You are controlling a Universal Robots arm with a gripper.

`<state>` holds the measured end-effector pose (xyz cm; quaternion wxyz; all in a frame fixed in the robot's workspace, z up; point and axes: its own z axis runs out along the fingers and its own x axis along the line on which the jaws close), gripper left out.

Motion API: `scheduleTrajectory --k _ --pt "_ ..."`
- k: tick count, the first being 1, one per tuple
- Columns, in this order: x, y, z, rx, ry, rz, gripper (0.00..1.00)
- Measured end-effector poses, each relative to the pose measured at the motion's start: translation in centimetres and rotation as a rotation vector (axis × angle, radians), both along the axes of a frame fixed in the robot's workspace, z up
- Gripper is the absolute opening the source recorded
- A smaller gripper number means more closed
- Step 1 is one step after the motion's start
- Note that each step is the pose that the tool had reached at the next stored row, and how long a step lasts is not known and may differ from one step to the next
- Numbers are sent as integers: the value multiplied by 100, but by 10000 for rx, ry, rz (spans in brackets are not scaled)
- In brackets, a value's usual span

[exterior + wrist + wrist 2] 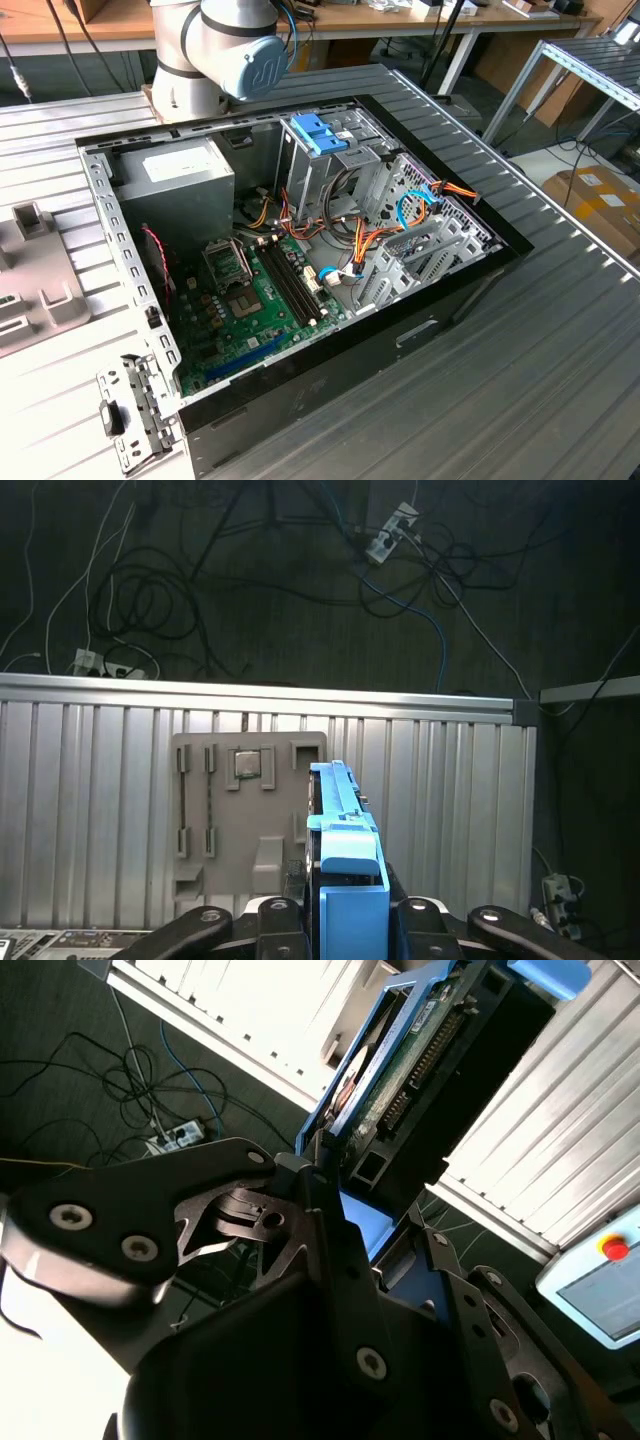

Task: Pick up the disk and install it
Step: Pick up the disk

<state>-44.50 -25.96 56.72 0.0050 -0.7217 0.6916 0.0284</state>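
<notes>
In both wrist views my gripper [346,912] [368,1215] is shut on the disk. In the first wrist view the disk [345,825] is seen edge-on, its bright blue rail and tab rising between the black fingers [275,920], above a ribbed metal table. In the second wrist view the disk [415,1055] shows its green circuit board and connector row inside the blue frame, reaching away from the fingers [318,1165].
The open computer case [400,330] lies on the ribbed table, with a motherboard [250,300], a grey power-supply box [175,175], a drive cage with a light-blue latch [320,130] and loose cables. A grey fixture plate [250,810] [30,270] and a metal bracket [135,410] lie beside it.
</notes>
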Motion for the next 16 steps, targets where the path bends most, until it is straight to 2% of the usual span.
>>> scheduleTrajectory --k 16 --pt "0 0 132 0 -1 0 37"
